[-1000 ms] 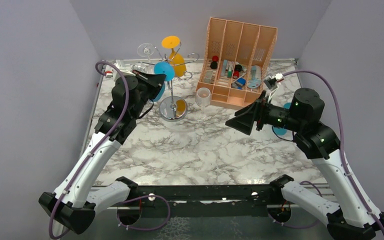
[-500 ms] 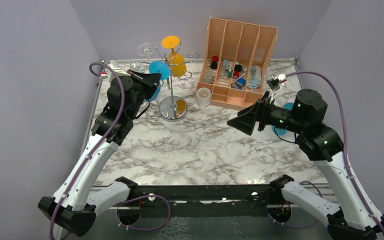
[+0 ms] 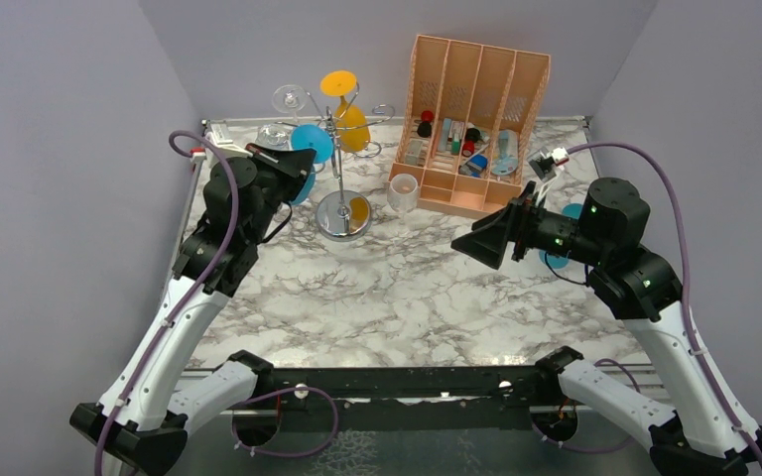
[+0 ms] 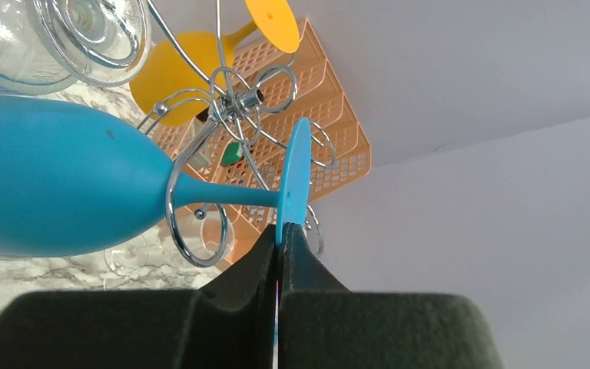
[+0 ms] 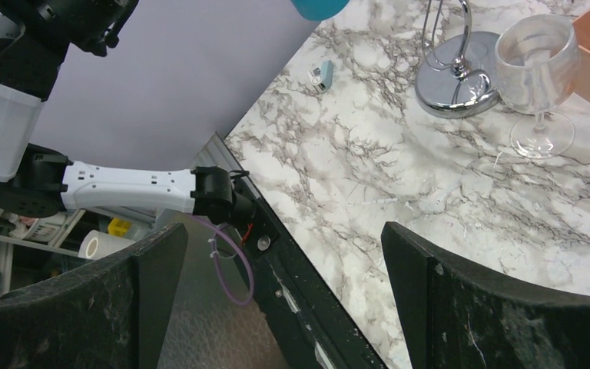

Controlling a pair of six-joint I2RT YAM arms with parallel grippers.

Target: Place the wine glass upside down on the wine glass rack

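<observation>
Starting at the upper left of the overhead view: the left gripper (image 4: 280,234) is pinched tight on the rim of the flat round foot of the blue plastic wine glass (image 4: 61,184). I reckon that grip is on purpose, since holding the foot by its edge leaves the stem bare to slide into the wire.

In the left wrist view the stem runs across the middle of the frame. One curled arm of the silver wire wine glass rack (image 3: 338,169) loops round it, bowl to the left of the curl, foot to the right. So the glass is at the rack, foot high and bowl lower in the overhead view, but the fingers haven't let go. I'd call it hooked, not released.

A clear hanging wine glass (image 4: 84,31) and a yellow wine glass (image 3: 352,124) already dangle from other arms, which shows how the blue one should end up.

Further right, an upright clear stemmed glass (image 5: 541,77) stands on the marble tabletop (image 3: 407,297) just beside the rack's disc base, then comes the orange slotted organiser (image 3: 476,109).

At centre right the right gripper (image 3: 480,241) hovers with its jaws spread wide and nothing between them. It looks parked out of the way, well apart from the rack.
</observation>
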